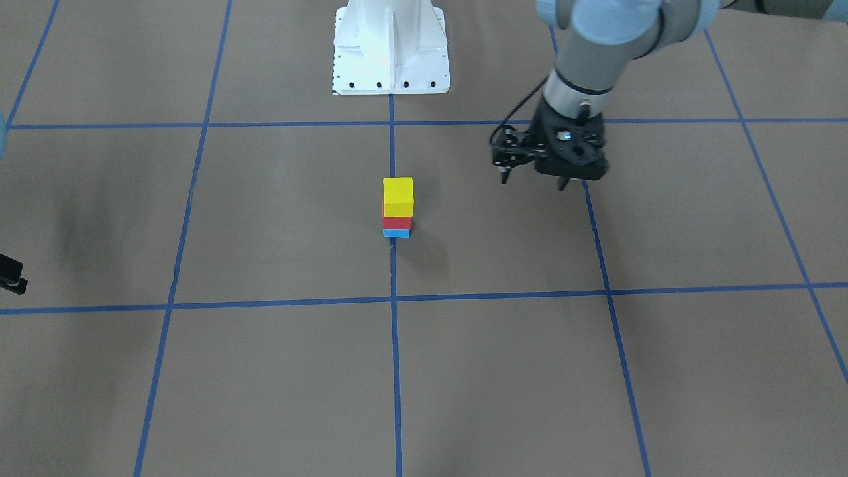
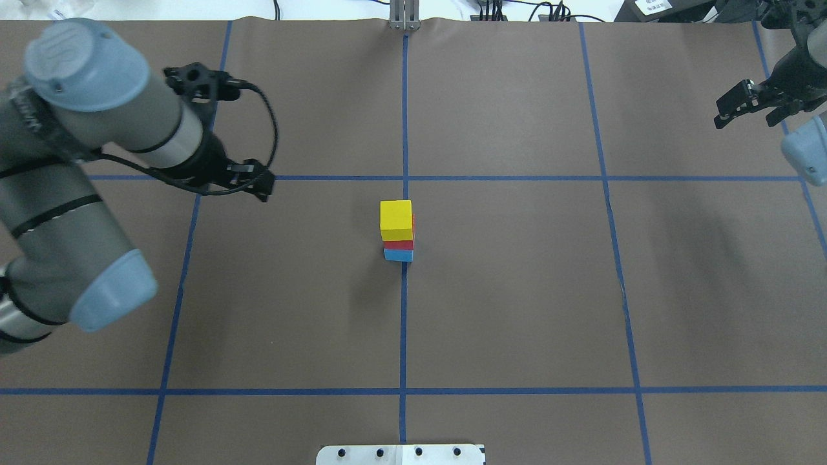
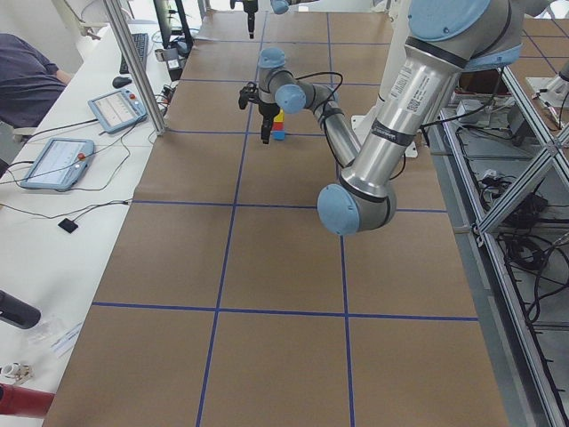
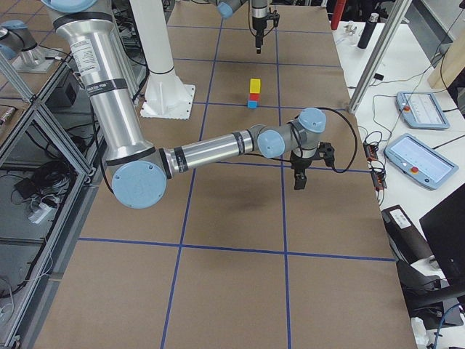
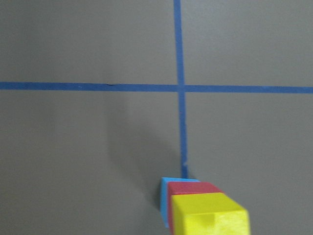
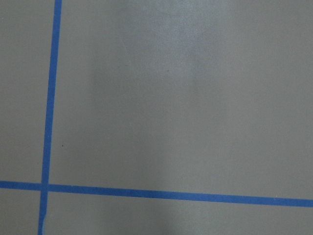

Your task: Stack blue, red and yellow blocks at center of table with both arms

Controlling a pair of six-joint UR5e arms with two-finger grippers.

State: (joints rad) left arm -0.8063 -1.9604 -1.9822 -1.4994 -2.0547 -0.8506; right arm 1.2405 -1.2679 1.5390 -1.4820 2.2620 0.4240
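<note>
**Left claw** [image 1: 534,182]: black, its 2 fingers apart with nothing between them. It points down over the tabletop [image 1: 265,371], on the robot's left of the stack [image 1: 397,207] and well apart from it. It is carried by the left arm [image 2: 110,123], a grey tube with pale blue joint caps. A black cable loops beside the wrist.

**Right claw** [image 2: 746,119]: black, its 2 fingers apart, empty. It is far out at the robot's right end of the tabletop, well apart from the stack. Its wrist camera shows only brown surface and 2 crossing tape lines.

**Stack of 3 blocks:** at the tabletop's centre, on the middle blue tape line [image 1: 392,152].
- The blue block [image 1: 396,233] is at the bottom, touching the tabletop.
- The red block [image 1: 396,222] rests on the blue block.
- The yellow block [image 1: 398,196] is on top.
- The stack is upright, its edges not quite flush, and neither claw touches it.

**Tabletop:** brown, marked into large squares by thin blue tape.

**White base column** [image 1: 391,46]: bolted at the robot's edge, in line with the stack.

**Side bench:** 2 touch-screen pendants [image 4: 418,109]. A seated person [image 3: 27,76] is partly in view.
</note>
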